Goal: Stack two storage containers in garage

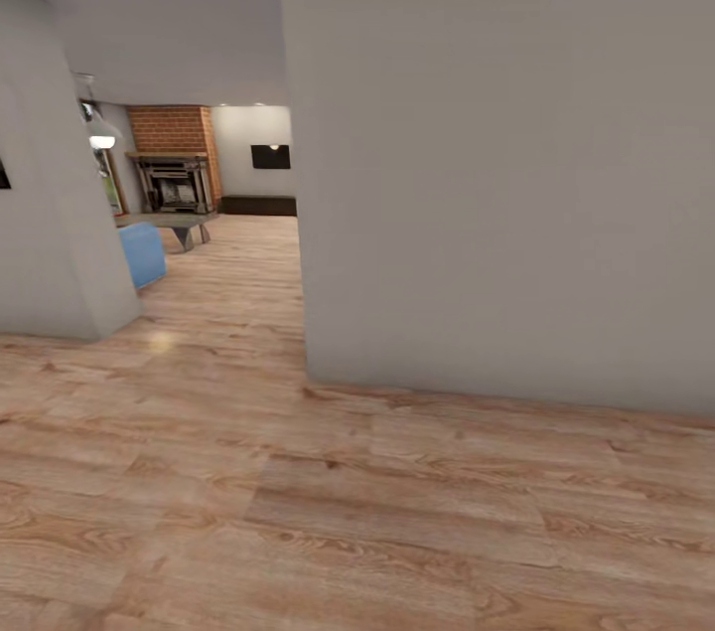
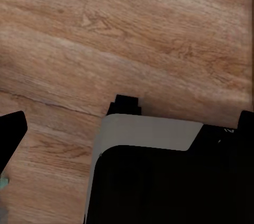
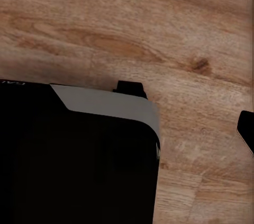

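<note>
Arms lowered over wood floor (image 1: 298, 512); claw states unclear; living room (image 1: 189, 184) ahead, perhaps fireplace.

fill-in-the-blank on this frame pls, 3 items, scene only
1. The floor under the robot is light ____ plank.
2. Through the opening, the fireplace surround is red ____.
3. The sofa corner beside the left wall is ____ in colour.

Missing words: wood; brick; blue
</note>
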